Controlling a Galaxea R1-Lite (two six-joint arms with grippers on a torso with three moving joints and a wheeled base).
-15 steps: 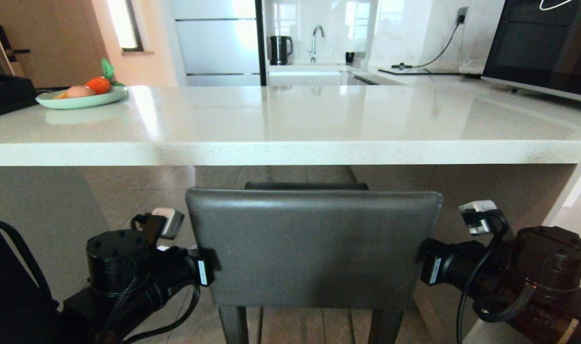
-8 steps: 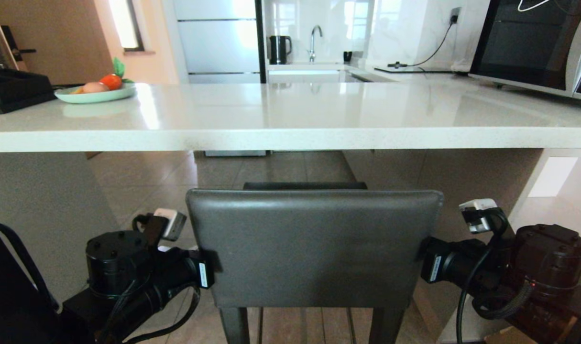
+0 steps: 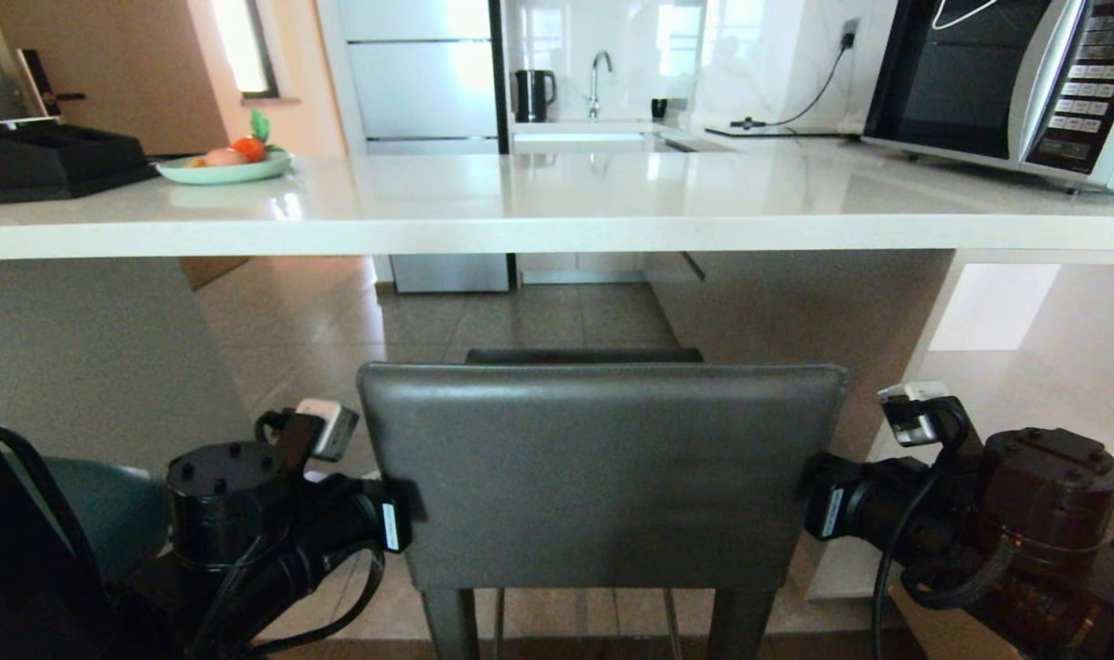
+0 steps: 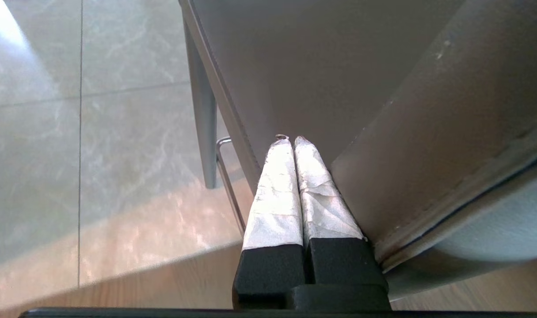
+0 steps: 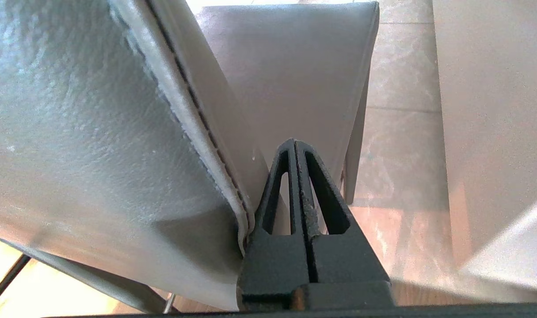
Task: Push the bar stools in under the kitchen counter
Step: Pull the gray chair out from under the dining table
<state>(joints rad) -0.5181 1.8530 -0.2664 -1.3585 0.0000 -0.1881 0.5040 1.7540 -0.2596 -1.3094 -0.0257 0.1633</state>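
Now squeezing the grey stool [image 3: 601, 472] from both sides, left gripper [image 4: 292, 143] and right gripper [image 5: 295, 145] each pinched together, to pull it back away from the counter [image 3: 557, 229] edge.

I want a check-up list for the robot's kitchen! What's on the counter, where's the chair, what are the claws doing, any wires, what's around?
Surface: kitchen counter, glossy white top, thick front edge.
Job's things: grey stool stands in front of the counter, its back below the counter's edge. A teal seat shows at the low left, mostly hidden.
Clutter: green plate with toy fruit, black tray, microwave, all on the counter.
Grippers: left gripper shut, alongside the stool back's left edge; right gripper shut, alongside its right edge.
Cables: black cables loop on both wrists; a cord runs to a wall socket.
Surroundings: kettle, tap, tiled floor.
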